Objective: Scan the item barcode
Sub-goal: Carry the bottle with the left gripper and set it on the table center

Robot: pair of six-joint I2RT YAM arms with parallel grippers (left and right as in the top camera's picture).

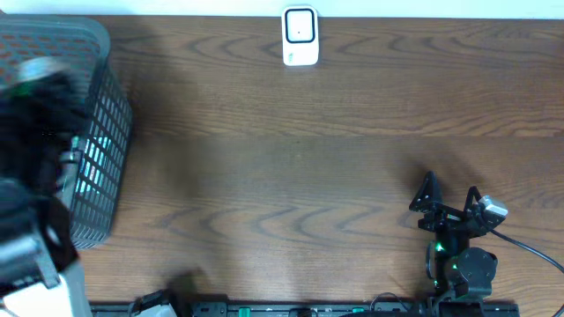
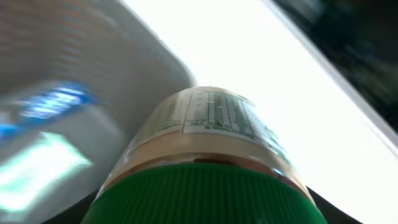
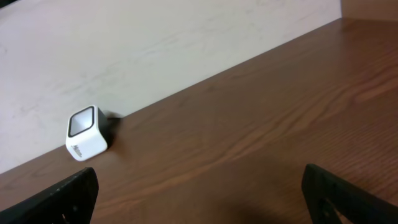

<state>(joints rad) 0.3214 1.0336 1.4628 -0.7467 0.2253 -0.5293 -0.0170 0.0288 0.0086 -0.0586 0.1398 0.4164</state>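
Your item is a bottle, and it fills the left wrist view, cap end nearest the lens. The cap is green with fine upright ribs. Above it runs a pale tan band, then a label with a white panel of small print set out in rows and columns like a table, too soft to read. Behind the bottle you see the grey rim of the basket, smeared by blur, with blue and pale green streaks at the lower left.

From overhead, your left gripper is a dark blur over the grey mesh basket at the left edge of the desk, so the bottle sits there, at the basket. The fingertips show only as dark slivers at both sides of the bottle, at the bottom of the left wrist view, and you cannot tell whether the gripper is grasping the bottle or only close to it.

The white scanner with its dark window stands at the far edge of the desk, well apart from the basket. Your right gripper rests low on the right, released, fingers spread wide with bare desk between them.
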